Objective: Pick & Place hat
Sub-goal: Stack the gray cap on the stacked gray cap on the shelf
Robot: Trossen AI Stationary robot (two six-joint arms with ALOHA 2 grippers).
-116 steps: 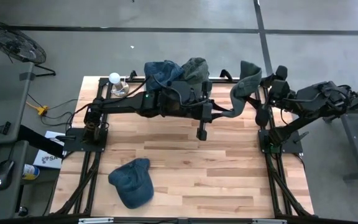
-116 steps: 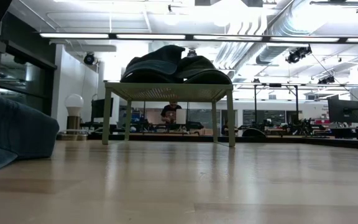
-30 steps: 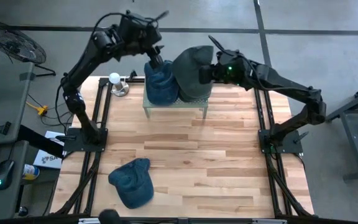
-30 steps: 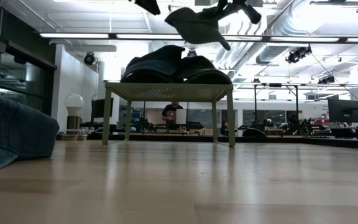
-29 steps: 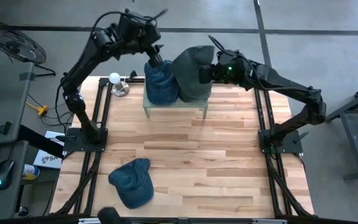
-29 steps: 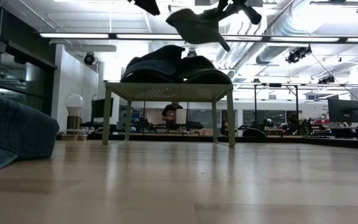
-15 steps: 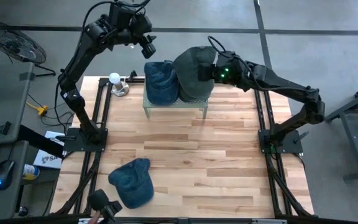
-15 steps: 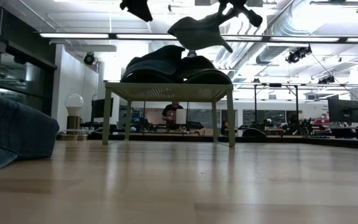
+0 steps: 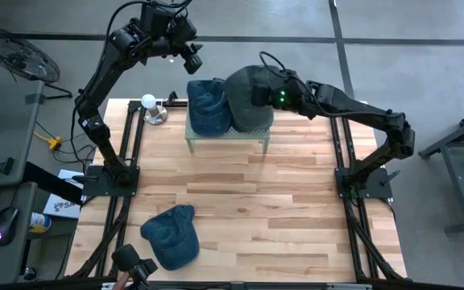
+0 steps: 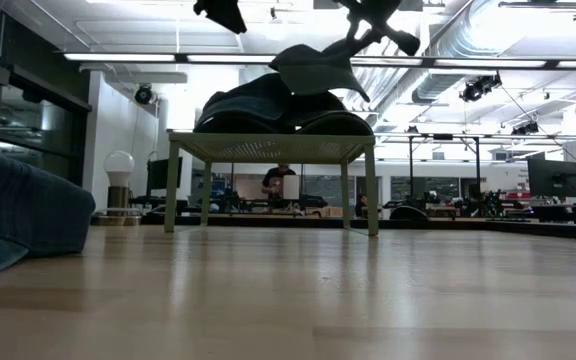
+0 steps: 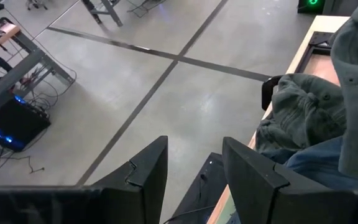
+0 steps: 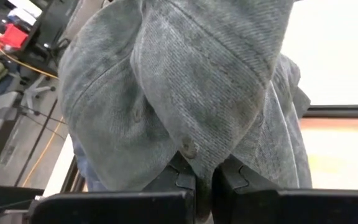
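Right pincer (image 9: 258, 93) is closed on the grey hat (image 9: 246, 98), which hangs just above the rack (image 10: 273, 147); left pincer (image 9: 193, 62), open and empty, waits behind the rack.

Left arm: base clamped at the left edge of the desk (image 9: 216, 209), links raised steeply and extended toward the far side. Left hand (image 9: 190, 58) sits high, beyond the desk's far edge, holding nothing. Its two dark fingers (image 11: 148, 171) stand parted with a clear gap between them in the left wrist view.

Right arm: base at the right edge of the desk, elbow bent near the right side, forearm reaching across toward the far centre. Right hand (image 9: 258, 90) is raised above desk level. Fingers (image 12: 179, 180) are pinched together on a fold of the grey-green hat (image 9: 248, 97).
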